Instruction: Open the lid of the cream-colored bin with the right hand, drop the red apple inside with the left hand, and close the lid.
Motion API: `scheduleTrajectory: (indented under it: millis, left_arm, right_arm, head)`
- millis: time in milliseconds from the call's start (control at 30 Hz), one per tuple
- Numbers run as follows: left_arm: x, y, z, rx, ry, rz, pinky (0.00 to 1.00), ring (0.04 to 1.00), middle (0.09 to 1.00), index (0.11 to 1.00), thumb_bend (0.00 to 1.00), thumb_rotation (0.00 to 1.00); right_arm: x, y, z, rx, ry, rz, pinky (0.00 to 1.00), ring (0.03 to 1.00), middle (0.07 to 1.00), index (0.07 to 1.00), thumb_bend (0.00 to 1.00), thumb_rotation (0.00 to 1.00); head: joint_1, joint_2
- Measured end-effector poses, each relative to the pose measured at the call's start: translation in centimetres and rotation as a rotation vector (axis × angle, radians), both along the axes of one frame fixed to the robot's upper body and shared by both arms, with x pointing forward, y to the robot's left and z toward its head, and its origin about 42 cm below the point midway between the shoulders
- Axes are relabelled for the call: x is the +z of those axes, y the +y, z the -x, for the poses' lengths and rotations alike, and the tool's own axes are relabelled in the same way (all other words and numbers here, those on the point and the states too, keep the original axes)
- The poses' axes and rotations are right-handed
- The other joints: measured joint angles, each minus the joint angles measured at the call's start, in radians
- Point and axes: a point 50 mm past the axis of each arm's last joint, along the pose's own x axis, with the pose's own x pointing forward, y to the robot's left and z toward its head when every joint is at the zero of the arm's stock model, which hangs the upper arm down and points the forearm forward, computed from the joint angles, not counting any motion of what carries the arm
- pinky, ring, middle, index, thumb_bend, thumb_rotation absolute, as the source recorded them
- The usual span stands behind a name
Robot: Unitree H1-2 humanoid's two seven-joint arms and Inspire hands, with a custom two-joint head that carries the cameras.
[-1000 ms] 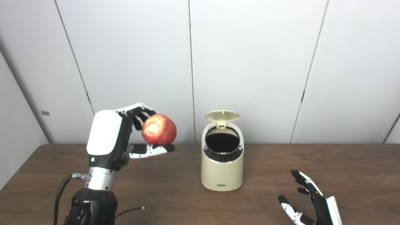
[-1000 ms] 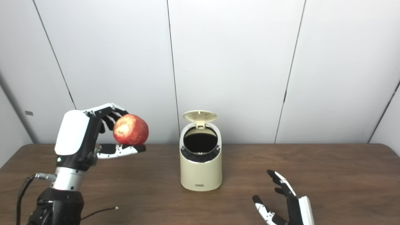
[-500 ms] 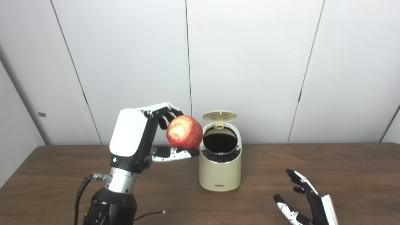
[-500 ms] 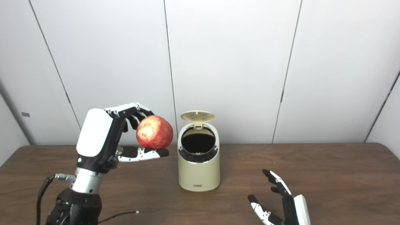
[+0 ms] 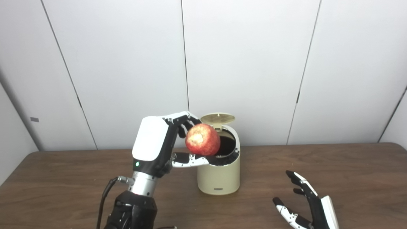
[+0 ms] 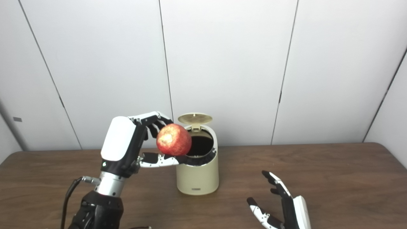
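The cream-colored bin (image 5: 218,178) stands in the middle of the brown table with its round lid (image 5: 217,117) flipped up and its dark mouth showing. My left hand (image 5: 159,146) is shut on the red apple (image 5: 203,139), holding it in the air in front of the left part of the bin's mouth. My right hand (image 5: 305,203) rests low over the table to the right of the bin, fingers spread, holding nothing. The same scene shows in the right eye view, with the apple (image 6: 174,139) partly covering the bin (image 6: 197,176).
The brown table (image 5: 349,171) spreads to both sides of the bin. White wall panels (image 5: 248,63) stand right behind it. A black cable (image 5: 106,194) hangs off my left wrist.
My left hand has carried the apple to the right, from well left of the bin to the bin's open mouth. The camera has turned right a little. My right hand has stayed put.
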Motion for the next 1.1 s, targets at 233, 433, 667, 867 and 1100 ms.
scheduleTrajectory:
  millis: [233, 433, 667, 867, 1100]
  left_arm:
    - [-0.7, -1.7, -1.9, -0.017, 0.049, 0.005, 0.23, 0.374, 0.463, 0.523, 0.5, 0.0]
    - [-1.9, -2.9, -3.7, -0.006, 0.096, 0.01, 0.23, 0.363, 0.462, 0.524, 0.5, 0.0]
    - [-3.9, -3.7, -5.3, 0.023, 0.154, -0.013, 0.21, 0.353, 0.457, 0.522, 0.5, 0.0]
    - [-5.0, -3.7, -6.8, 0.072, 0.197, -0.046, 0.2, 0.339, 0.452, 0.541, 0.49, 0.0]
    - [-4.7, -4.0, -7.8, 0.1, 0.202, -0.06, 0.19, 0.332, 0.446, 0.54, 0.49, 0.0]
  right_arm:
    - [0.0, 0.2, 0.0, 0.002, -0.004, 0.002, 0.74, 0.831, 0.837, 0.822, 0.24, 0.4]
    - [0.0, 0.4, 0.0, 0.005, -0.004, 0.006, 0.73, 0.829, 0.834, 0.817, 0.25, 0.38]
    - [0.0, 0.5, 0.0, 0.0, -0.01, 0.005, 0.74, 0.83, 0.835, 0.818, 0.25, 0.36]
    - [0.1, 0.6, 0.0, 0.0, -0.011, 0.011, 0.73, 0.826, 0.838, 0.819, 0.25, 0.36]
    - [0.1, 0.8, 0.0, 0.002, -0.012, 0.026, 0.73, 0.823, 0.835, 0.818, 0.24, 0.37]
  head:
    - [-0.006, -0.005]
    - [-0.014, -0.008]
    - [-0.025, -0.012]
    - [-0.025, -0.012]
    - [-0.026, -0.015]
